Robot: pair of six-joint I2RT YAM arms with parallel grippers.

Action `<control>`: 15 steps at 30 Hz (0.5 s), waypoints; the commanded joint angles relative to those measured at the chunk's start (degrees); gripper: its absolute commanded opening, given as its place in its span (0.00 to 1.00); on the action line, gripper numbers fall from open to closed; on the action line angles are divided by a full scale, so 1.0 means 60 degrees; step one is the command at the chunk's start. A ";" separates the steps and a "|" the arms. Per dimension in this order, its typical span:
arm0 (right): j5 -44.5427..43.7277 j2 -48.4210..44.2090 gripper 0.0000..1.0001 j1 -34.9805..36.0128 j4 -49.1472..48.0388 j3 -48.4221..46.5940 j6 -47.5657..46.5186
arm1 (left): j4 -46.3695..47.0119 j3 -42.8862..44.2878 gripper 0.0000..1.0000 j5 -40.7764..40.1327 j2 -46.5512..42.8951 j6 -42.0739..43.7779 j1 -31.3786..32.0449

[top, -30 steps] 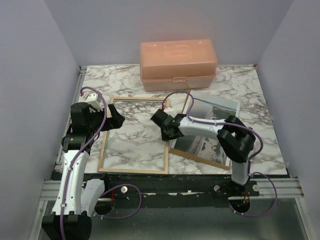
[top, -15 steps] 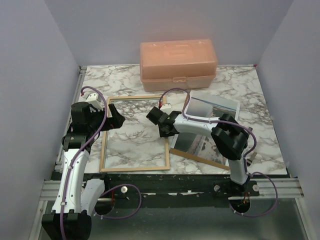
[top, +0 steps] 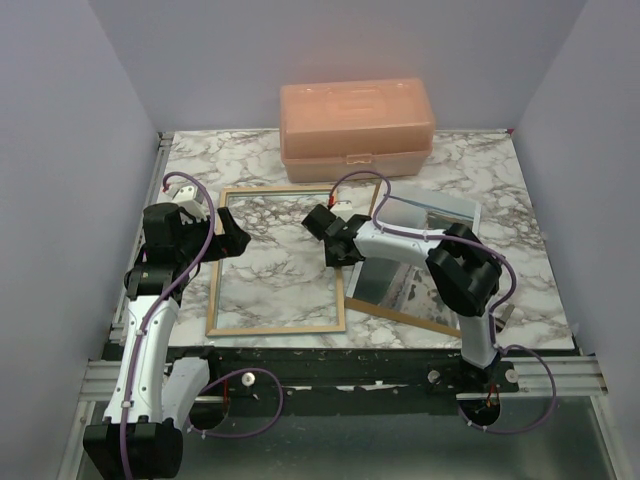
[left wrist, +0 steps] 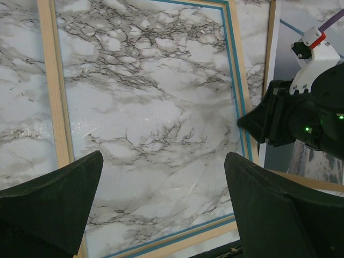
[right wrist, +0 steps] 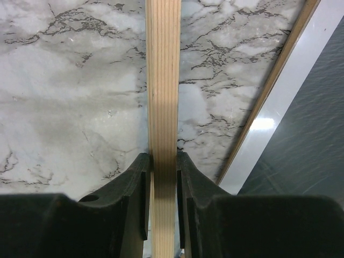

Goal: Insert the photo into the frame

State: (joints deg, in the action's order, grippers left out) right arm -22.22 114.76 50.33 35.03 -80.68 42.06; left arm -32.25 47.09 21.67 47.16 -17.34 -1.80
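the photo (top: 441, 212) is not in the frame (top: 272, 328) yet. it lies face up on a brown backing board (top: 402, 313) at the right of the counter (top: 500, 170), just beside the frame's right rail and partly under the right arm. the frame lies flat with its light wood side up, and only marble shows through its pane, so the whole insertion is left to do.

the right tool (right wrist: 164, 161) is pinched narrow on the frame's right rail. the left tool (left wrist: 163, 158) hangs spread wide over the pane and holds nothing.

against a second ago, the frame has slid away from the near edge and a little toward the photo, turning squarer to the counter. the right tool has travelled with it, while the left arm has barely moved. the salmon plastic box (top: 357, 128) at the back is unchanged.
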 commanded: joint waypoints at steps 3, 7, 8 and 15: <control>-0.0084 -0.0120 0.00 -0.0132 0.0067 0.0589 0.0124 | 0.0135 -0.0041 0.99 0.0212 0.0038 0.0063 -0.0055; 0.0126 -0.0289 0.01 -0.0119 -0.0152 0.0766 0.0107 | 0.0132 -0.0041 0.99 0.0212 0.0054 0.0063 -0.0051; 0.0208 -0.0355 0.03 -0.0138 -0.0238 0.0798 0.0063 | 0.0131 -0.0040 0.99 0.0222 0.0051 0.0063 -0.0051; 0.0967 -0.1079 0.43 -0.0134 -0.0944 0.1114 -0.0199 | 0.0145 -0.0041 0.99 0.0219 0.0042 0.0063 -0.0055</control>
State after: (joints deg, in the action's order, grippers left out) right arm -19.66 111.61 49.84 30.48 -75.94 41.85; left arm -32.25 47.09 21.69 47.48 -17.34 -1.80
